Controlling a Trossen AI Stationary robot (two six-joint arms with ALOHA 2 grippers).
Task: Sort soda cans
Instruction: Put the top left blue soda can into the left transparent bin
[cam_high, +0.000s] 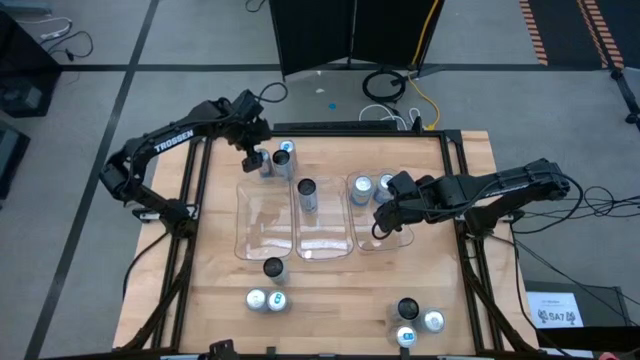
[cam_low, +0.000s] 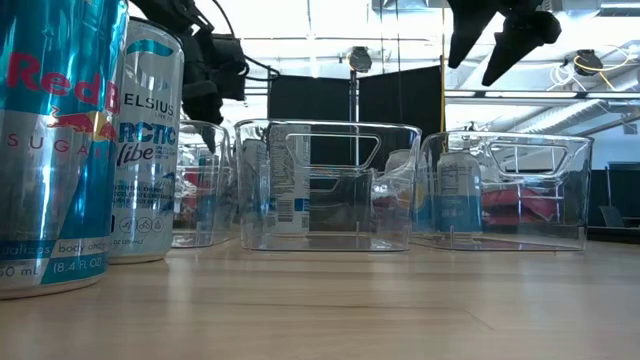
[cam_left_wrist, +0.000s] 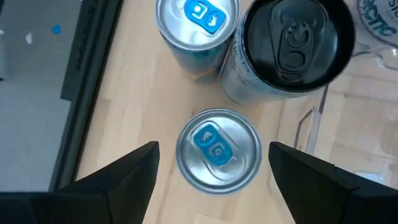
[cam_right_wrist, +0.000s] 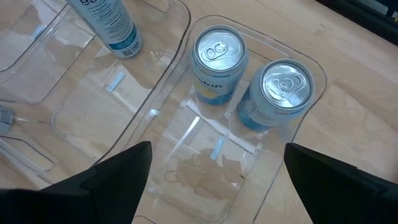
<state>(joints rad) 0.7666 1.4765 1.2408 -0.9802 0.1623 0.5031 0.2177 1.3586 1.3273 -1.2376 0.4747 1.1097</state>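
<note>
Three clear rectangular plastic trays (cam_high: 262, 232) sit side by side in the middle of a light wooden table (cam_high: 340, 300). The left gripper (cam_high: 251, 158) hangs above a cluster of three cans at the far left corner of the trays, its fingers (cam_left_wrist: 118, 177) spread wide and holding nothing. In the left wrist view, a silver can with a blue tab (cam_left_wrist: 218, 151) sits centred between them, a second blue-tab can (cam_left_wrist: 197, 25) and a black-topped can (cam_left_wrist: 297, 40) just beyond.

To do this pick well, the gripper should probably descend straight and close low on the near can, without nudging its neighbours.

The right gripper (cam_high: 384, 217) hovers over the right tray, fingers (cam_right_wrist: 118, 177) also wide apart and empty. Two plain silver-topped cans (cam_right_wrist: 219, 53) already stand together at that tray's far end. One tall can (cam_high: 307, 194) stands in the middle tray. More cans wait along the table's near edge: three on the left (cam_high: 268, 298), three on the right (cam_high: 417, 322).
</note>
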